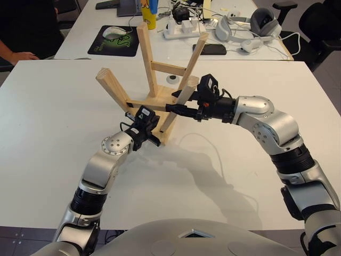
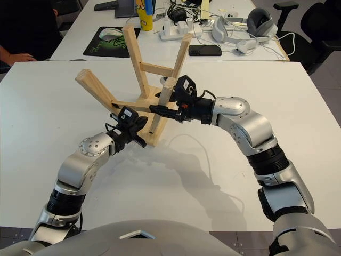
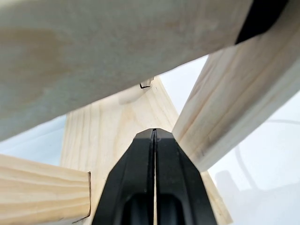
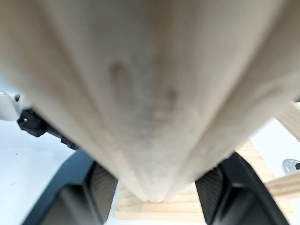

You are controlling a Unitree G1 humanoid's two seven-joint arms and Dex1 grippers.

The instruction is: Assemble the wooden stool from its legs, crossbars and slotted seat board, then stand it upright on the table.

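The wooden stool [image 1: 160,96] sits a little above the middle of the head views, on the white desk [image 1: 64,160]. It is tipped over, with its legs in the air. The slotted seat board [image 1: 166,127] lies flat on the desk surface. Two legs rise toward the top of the frame, joined by a crossbar [image 1: 168,68]. A third leg [image 1: 112,88] slants out to the upper left. A fourth leg [image 2: 162,104] leans toward the camera.

The left arm comes up from the lower left of the frame. Its elbow is bent and the forearm angles up and to the right, toward the underside of the stool. The left end effector [image 3: 153,136] is tucked in among the legs above the seat board. Its two black fingers are pressed flat against each other with only a hairline between them and nothing visible in that line.

The right arm enters from the lower right, rises to a high elbow, then runs nearly level toward the frame's centre. The right end effector [image 1: 180,110] reaches the camera-facing leg partway along its length. In the wrist view that leg fills the space between the two finger pads [image 4: 101,187], which are closed against its sides.

A second desk [image 1: 80,42] with a mouse pad [image 1: 113,40] and headphones [image 1: 261,20] lies across the top of the frame.
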